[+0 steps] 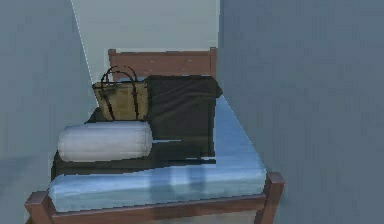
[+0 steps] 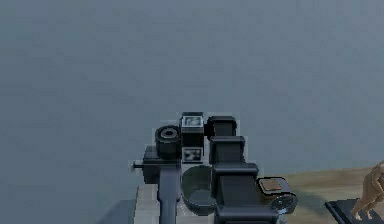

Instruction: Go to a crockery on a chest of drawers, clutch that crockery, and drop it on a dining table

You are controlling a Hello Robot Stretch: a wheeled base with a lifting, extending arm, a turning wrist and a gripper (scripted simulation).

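Note:
In the arm side view the dark arm (image 2: 232, 170) rises from the bottom edge, with two white marked squares (image 2: 192, 124) at its far end. Left of them is the gripper (image 2: 143, 166), seen against a bare grey-blue wall (image 2: 110, 80). A dark, rounded, bowl-like thing (image 2: 198, 188) sits just below the gripper's body, close against the arm. I cannot tell whether the gripper holds it.
Straight ahead in the forward view stands a wooden-framed bed (image 1: 160, 212) with a blue sheet, a dark blanket (image 1: 185, 115), a white bolster (image 1: 105, 141) and a brown handbag (image 1: 122, 98). Grey walls flank it. A wooden furniture top shows at the arm side view's lower right.

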